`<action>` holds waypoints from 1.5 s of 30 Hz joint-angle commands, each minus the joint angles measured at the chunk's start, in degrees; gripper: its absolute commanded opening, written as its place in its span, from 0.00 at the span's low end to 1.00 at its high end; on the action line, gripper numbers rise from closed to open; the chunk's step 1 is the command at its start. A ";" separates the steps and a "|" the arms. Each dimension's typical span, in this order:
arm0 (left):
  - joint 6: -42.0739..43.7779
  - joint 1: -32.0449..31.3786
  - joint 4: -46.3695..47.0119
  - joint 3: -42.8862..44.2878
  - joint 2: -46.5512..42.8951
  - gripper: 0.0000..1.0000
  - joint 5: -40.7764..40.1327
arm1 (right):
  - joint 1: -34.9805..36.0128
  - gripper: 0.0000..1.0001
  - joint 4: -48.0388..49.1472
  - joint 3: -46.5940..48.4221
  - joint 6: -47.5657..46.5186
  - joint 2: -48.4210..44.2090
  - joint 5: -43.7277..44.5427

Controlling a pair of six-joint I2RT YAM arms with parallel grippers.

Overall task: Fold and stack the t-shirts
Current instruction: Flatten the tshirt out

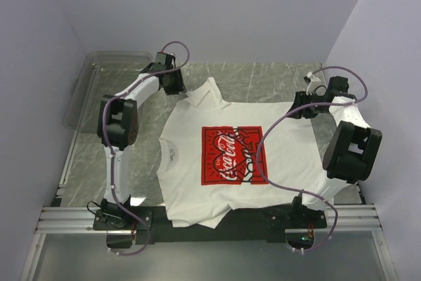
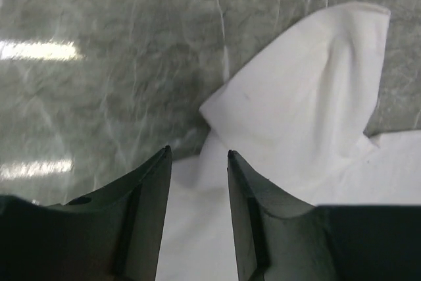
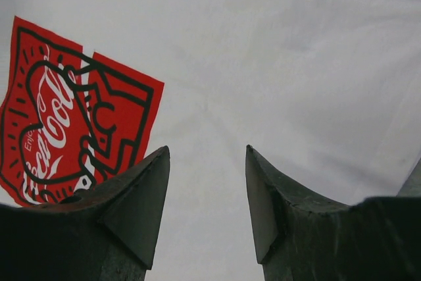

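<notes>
Both stand part-open and empty: left gripper (image 2: 197, 154) over t-shirt (image 1: 187, 189) sleeve, right gripper (image 3: 207, 151) over its body.

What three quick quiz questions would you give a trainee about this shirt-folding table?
1. True or false: the t-shirt lies with its red print face down.
2. Which arm's jaws are beside a sleeve: (a) the left, (b) the right?
3. Fill in: the clear plastic bin sits at the table's far ___ corner.
Key: 1 false; 2 a; 3 left.
</notes>
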 commanded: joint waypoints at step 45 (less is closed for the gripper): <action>-0.11 -0.66 1.00 17.48 9.52 0.01 6.19 | -0.38 0.59 -2.68 37.60 17.75 31.36 25.56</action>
